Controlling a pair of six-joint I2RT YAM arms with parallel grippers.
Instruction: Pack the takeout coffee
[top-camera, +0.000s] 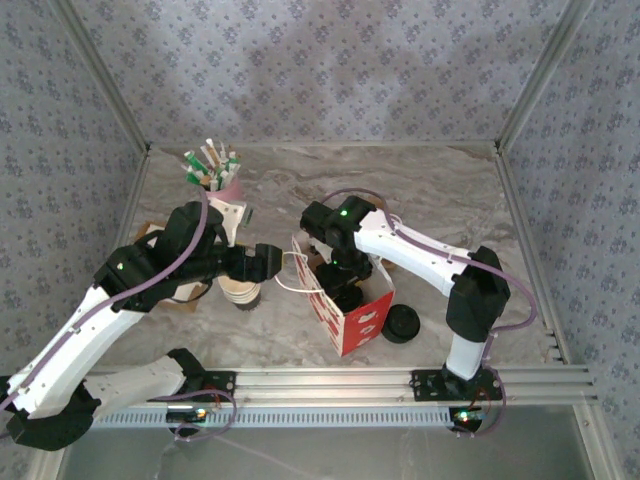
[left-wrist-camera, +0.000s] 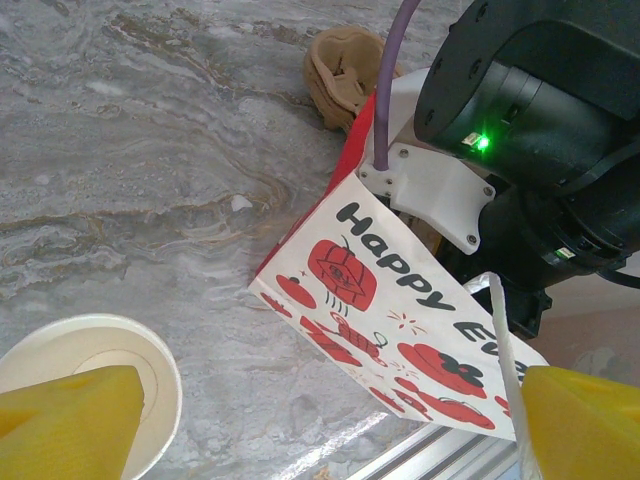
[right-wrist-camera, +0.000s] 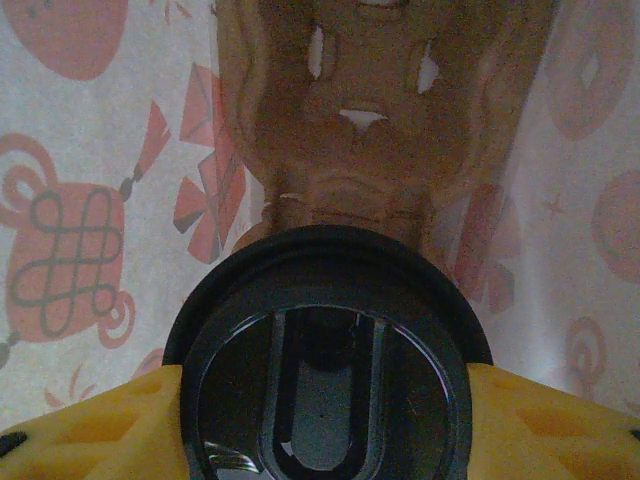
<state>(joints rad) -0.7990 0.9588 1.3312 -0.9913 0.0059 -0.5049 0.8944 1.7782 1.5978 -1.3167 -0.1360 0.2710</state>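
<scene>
Takeout coffee (right-wrist-camera: 325, 340), black lid on, sits inside red-and-white bag (top-camera: 352, 322). Bag walls close on both sides, brown cardboard carrier (right-wrist-camera: 350, 110) tight behind, little free room. Right gripper (right-wrist-camera: 320, 435) reaches into the bag, fingers clamped on the cup either side of the lid. Left gripper (top-camera: 283, 262) spread wide, released, beside the bag's white handle (left-wrist-camera: 500, 330). Loose black lid (top-camera: 402, 323) just beside the bag, near front rail (top-camera: 330, 380).

Pink cup (top-camera: 228, 190) — sachets (top-camera: 208, 162), perhaps — upright
</scene>
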